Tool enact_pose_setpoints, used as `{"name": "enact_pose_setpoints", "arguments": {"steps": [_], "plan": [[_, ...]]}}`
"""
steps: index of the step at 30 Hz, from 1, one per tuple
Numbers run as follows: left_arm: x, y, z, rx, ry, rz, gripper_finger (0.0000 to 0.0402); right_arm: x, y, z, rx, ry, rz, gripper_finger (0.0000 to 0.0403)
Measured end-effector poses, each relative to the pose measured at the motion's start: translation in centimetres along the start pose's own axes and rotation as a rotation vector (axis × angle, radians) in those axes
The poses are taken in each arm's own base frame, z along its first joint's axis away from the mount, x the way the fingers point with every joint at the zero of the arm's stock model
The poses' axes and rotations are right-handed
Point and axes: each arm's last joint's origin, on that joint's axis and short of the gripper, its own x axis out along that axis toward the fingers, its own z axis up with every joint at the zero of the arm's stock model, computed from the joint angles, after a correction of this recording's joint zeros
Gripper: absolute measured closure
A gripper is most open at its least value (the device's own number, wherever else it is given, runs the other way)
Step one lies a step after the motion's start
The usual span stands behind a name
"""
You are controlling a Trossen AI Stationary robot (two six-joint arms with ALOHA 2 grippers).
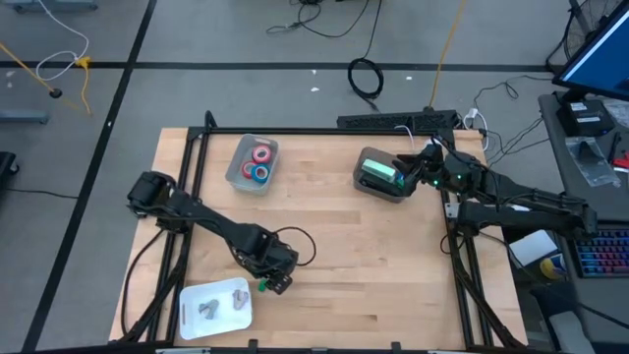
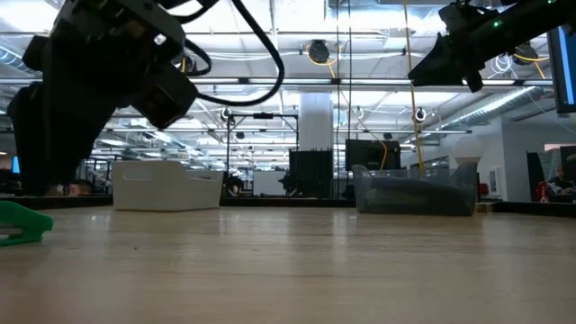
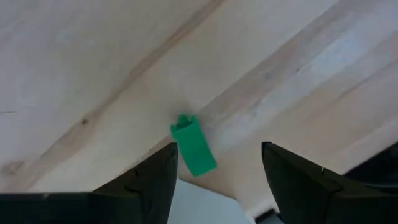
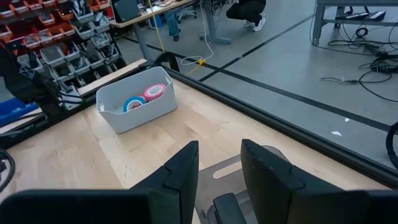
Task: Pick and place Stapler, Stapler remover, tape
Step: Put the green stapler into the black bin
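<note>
Left gripper (image 3: 214,180): jaws spread apart, holding nothing. In the left wrist view its two dark fingers (image 3: 149,183) flank a small green stapler remover (image 3: 194,145), which lies loose on the wooden table (image 3: 93,68) between and slightly beyond the fingertips, touching neither finger. In the high view this gripper (image 1: 275,278) hangs over the near left part of the table (image 1: 334,256), just beside a white tray (image 1: 192,305) that holds two small grey pieces (image 1: 221,305); a spot of green (image 1: 263,285) shows at the fingertips. In the low view the green stapler remover (image 2: 22,225) rests on the tabletop at the picture's left edge, below the dark bulk of the left arm (image 2: 99,81).

Right gripper (image 4: 219,171): fingers part-way apart with a narrow gap, nothing visibly between them. It hovers over a grey bin (image 1: 383,177) at the far right of the table, where a green stapler (image 1: 378,174) lies inside. In the low view this bin (image 2: 416,191) stands at the far edge, with the right gripper (image 2: 441,63) raised above it.

Tape: red and blue rolls (image 1: 259,163) sit together in a light grey bin (image 1: 239,169) at the far middle-left of the table, well apart from both grippers. The right wrist view shows the same bin (image 4: 137,106) with a blue roll (image 4: 133,104) and a pink-red roll (image 4: 155,91) leaning side by side.
</note>
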Motion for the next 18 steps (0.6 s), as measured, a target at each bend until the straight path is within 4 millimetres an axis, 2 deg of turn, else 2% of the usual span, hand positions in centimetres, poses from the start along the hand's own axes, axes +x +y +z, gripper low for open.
{"name": "enact_pose_setpoints", "arguments": {"steps": [10, 18], "plan": [[1.9, 0.1, 0.4, -0.004, 0.093, 0.035, 0.0163, 0.0, 0.2, 0.2, -0.018, -0.013, 0.058, 0.0287], [2.0, 0.1, 0.3, -0.006, 0.118, 0.031, 0.0163, 0.0, 0.2, 0.2, -0.018, -0.013, 0.058, 0.0286]]}}
